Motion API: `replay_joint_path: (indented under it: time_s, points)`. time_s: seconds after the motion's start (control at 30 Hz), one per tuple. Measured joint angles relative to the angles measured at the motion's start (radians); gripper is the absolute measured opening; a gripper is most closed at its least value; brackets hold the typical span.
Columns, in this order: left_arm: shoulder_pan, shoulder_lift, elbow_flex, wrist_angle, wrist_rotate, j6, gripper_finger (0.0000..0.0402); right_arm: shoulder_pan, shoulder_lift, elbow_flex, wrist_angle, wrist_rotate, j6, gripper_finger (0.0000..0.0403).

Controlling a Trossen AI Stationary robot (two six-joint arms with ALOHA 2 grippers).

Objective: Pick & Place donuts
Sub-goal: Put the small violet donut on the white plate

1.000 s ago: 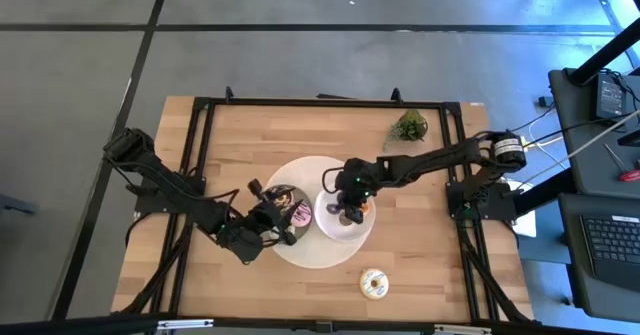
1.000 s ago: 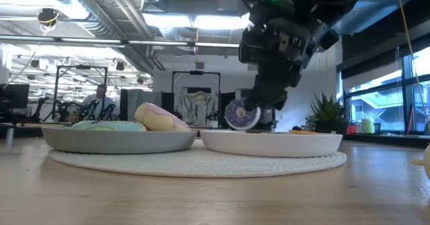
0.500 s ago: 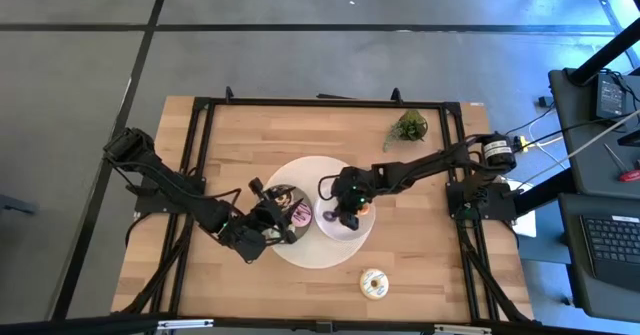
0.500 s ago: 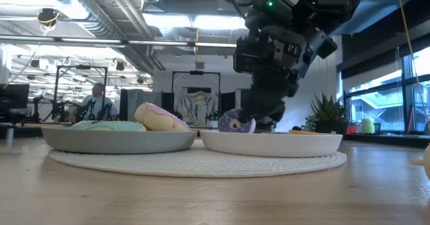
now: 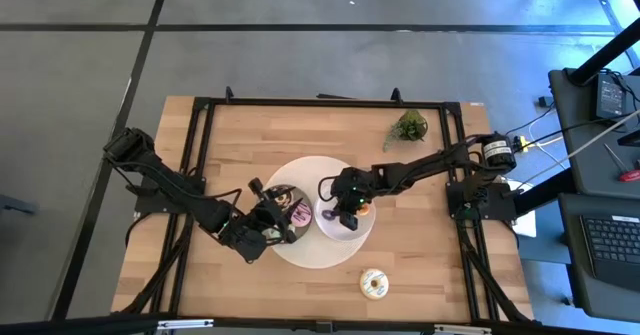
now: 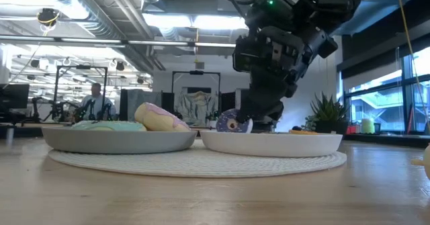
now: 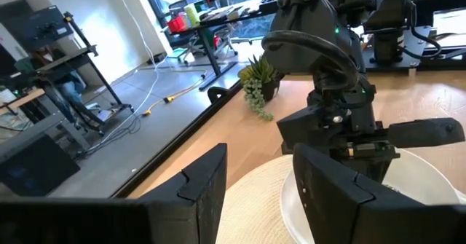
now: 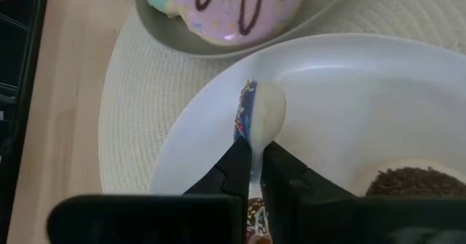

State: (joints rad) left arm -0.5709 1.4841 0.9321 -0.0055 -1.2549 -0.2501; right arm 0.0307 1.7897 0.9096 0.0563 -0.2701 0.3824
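My right gripper (image 8: 251,153) is shut on a purple mini donut (image 8: 253,113) low over the white plate (image 8: 342,98); the low view shows the donut (image 6: 232,123) at the plate's rim. A brown sprinkled mini (image 8: 408,182) lies on that plate. A pink donut (image 8: 233,4) and a green one (image 6: 101,125) lie in the grey plate (image 6: 117,141). My left gripper (image 7: 258,193) is open and empty high above the grey plate. A cream donut (image 5: 374,283) lies on the table near the front edge. My right gripper pinches the purple mini donut between its two fingers, one on the iced face and one on the pale underside (image 8: 263,131). The fingers slant down from above. The donut stands on edge beyond the fingertips, over the plate's left part; whether its lower edge touches the plate I cannot tell.
Both plates sit on a round woven mat (image 5: 300,255) at the table's middle. A small green plant (image 5: 408,127) stands at the far right. Bare wood lies near the front and left edges. A person (image 6: 97,101) shows in the room behind.
My right gripper has gone down and a little toward the table's left, lowering the purple donut from above the white plate to the level of its rim. It stays shut on the donut.
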Motion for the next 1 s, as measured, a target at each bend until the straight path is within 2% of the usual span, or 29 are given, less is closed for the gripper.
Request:
replay_joint_path:
  time_s: [0.8, 0.9, 1.0]
  points:
    - [0.006, 0.0, 0.0, -0.003, 0.0, 0.0, 0.0148, 0.022, 0.0, 0.0, 0.008, 0.019, -0.021, 0.0029]
    - [0.006, 0.0, 0.0, -0.003, 0.0, -0.001, 0.0149, 0.022, 0.001, 0.0, 0.001, 0.071, -0.022, 0.0029]
    - [0.006, 0.0, 0.0, -0.003, 0.0, -0.002, 0.0152, 0.021, 0.002, 0.0, 0.005, 0.079, -0.023, 0.0029]
